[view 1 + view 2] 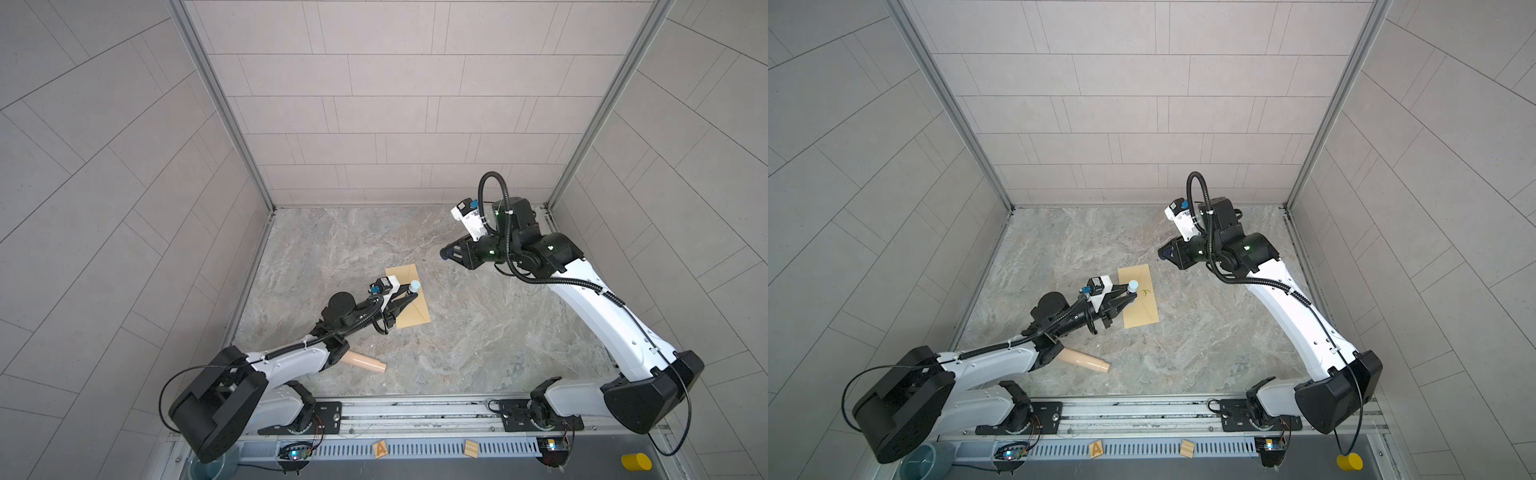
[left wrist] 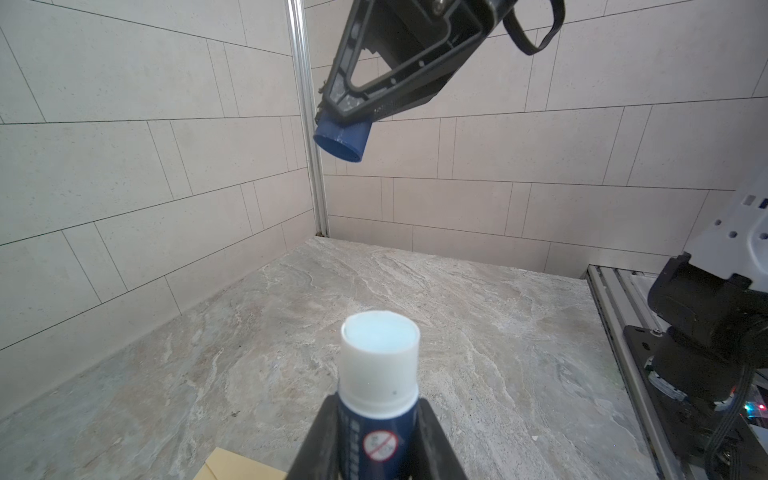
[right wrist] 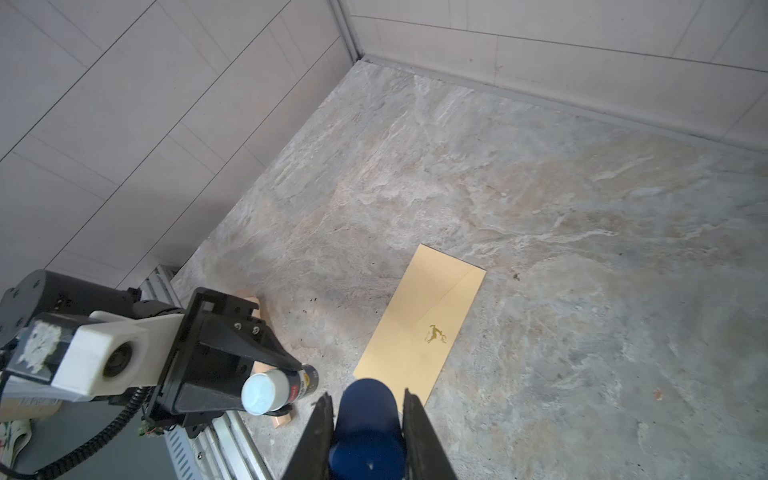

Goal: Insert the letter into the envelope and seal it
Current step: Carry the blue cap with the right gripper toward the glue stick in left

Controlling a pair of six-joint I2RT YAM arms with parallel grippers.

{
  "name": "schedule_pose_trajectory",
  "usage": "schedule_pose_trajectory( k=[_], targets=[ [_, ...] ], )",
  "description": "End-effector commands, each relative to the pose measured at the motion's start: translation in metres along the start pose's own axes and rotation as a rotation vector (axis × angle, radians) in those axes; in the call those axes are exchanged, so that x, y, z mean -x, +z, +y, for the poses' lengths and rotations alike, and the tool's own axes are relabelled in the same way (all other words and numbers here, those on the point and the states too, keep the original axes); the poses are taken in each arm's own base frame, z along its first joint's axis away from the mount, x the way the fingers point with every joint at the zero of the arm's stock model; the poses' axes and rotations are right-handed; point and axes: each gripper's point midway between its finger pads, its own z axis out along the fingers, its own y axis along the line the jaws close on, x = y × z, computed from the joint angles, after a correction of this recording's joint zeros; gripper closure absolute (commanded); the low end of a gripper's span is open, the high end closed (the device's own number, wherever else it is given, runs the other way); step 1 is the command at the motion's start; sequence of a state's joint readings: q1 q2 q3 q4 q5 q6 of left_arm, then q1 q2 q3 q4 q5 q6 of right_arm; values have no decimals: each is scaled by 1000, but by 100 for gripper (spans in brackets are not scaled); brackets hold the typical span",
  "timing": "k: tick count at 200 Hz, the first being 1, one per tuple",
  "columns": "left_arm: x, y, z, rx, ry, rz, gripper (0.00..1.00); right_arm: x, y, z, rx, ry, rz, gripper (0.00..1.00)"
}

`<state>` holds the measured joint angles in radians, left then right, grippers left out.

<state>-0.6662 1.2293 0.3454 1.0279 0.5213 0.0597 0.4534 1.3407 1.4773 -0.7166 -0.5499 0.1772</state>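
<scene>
Top views, envelope: plain tan paper envelope [image 1: 420, 309] flat on the marbled grey tabletop [image 1: 478, 332], about mid-tabletop, slightly toward the left edge.
Top views, left gripper: left gripper [image 1: 409, 293] over the envelope's left long side, fingers pinching a blue glue stick [image 1: 414, 286] with a bare white tip.
Top views, right gripper: right gripper [image 1: 445, 252] raised over the tabletop's far half, apart from the envelope, gripping something small and dark.
Top views, clutter: beige cylinder [image 1: 365, 361] lying near the front edge, beneath the left arm.
Left wrist view: glue stick [image 2: 378, 374] clamped between both fingers [image 2: 318, 440]; only one envelope corner [image 2: 232, 467] visible; right gripper [image 2: 343, 124] overhead, nipping a dark blue plastic cap [image 2: 341, 141].
Right wrist view: cap [image 3: 365, 415] squeezed between the fingers [image 3: 320, 432]; whole envelope [image 3: 415, 299] in sight, flap apparently folded flat, small gold mark [image 3: 435, 333] on its face.
Letter: absent from every view; possibly inside the envelope, impossible to confirm.
Seen in one view only: flap crease clear solely from the right wrist; cap's open mouth solely from the left wrist; beige cylinder's place on the tabletop plain only from above.
Risk, envelope: nothing pinning it, so likely to slide under a pressing glue tip.
Risk, glue: smear on the face or tabletop if the flap lies shut.
Risk, cap: narrow hold, easily dropped.
</scene>
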Motion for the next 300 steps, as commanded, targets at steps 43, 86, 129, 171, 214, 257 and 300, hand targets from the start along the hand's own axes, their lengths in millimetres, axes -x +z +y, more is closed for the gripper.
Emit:
schedule_pose_trajectory(
  k=[43,86,129,171,214,257,300],
  targets=[
    [18,2,-9,-46,40,-63,100,-24,7,43,95,-83,92,78],
    [19,3,-8,-47,42,-64,100,-33,13,51,105,-105,129,78],
    [19,4,-8,-49,42,-64,100,-40,24,56,116,-117,159,78],
    [18,4,-8,-48,41,-62,100,-44,31,59,120,-123,179,78],
    [19,4,-8,-48,39,-62,100,-47,36,61,123,-127,189,77],
    [18,4,-9,-49,36,-62,100,-49,41,59,114,-127,201,77],
    [19,4,-8,-48,38,-64,100,-50,45,61,119,-128,202,78]
  ],
)
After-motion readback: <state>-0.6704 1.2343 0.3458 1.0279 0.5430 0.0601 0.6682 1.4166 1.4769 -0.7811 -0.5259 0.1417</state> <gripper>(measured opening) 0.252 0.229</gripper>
